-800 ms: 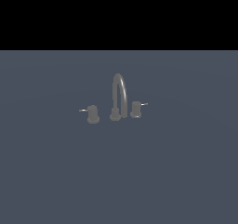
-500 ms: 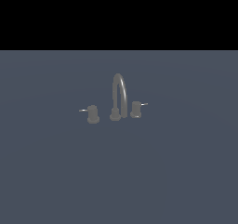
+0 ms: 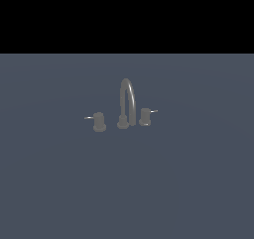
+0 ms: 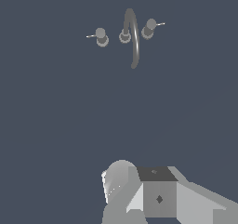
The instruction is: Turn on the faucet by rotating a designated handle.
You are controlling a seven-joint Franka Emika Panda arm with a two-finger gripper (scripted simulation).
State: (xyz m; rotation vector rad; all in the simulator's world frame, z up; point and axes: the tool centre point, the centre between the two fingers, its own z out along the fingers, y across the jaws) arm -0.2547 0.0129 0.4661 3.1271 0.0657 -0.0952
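Approach stage: hand well short of faucet [image 3: 126, 106], nothing gripped.
Ext. view, left to right: larger dark knob [image 3: 99, 121], arched spout [image 3: 127, 101] on its round base, then the handle [image 3: 145, 116], the smaller knob w/ pale bottom rim, lever pin [image 3: 153, 111] pointing to ext. view's right. All stand on bare grey bench [image 3: 198, 183]. Judgement: bring hand to the handle from the open side, clear of spout, square jaws on pin or knob body, then turn about the knob's own upright axis w/o side load. Hand [image 4: 158, 195]: only its body shows in wrist view, fingers out of frame; opening can't be told. It touches nothing visible, well apart from the handle.
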